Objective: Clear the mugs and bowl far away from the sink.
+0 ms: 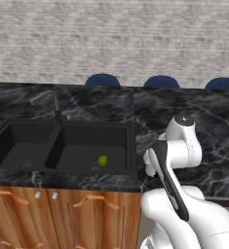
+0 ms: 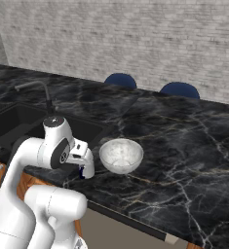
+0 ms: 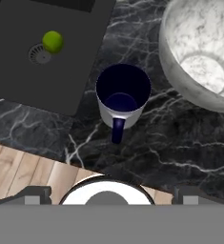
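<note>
A white mug with a dark blue inside and handle stands upright on the black marble counter, handle toward the counter's front edge. Just to its right sits the white speckled bowl. The black double sink lies left of both, its basin corner close to the mug. My gripper hovers above the counter's front edge, near the mug, open, with its fingertips far apart and nothing between them. In the right base view the hand hangs just left of the bowl.
A small green ball rests by the drain in the right basin. The dark arched faucet stands behind the sink. Wooden cabinet fronts run below the counter. Blue chair backs line the far side. Bare marble counter stretches right of the bowl.
</note>
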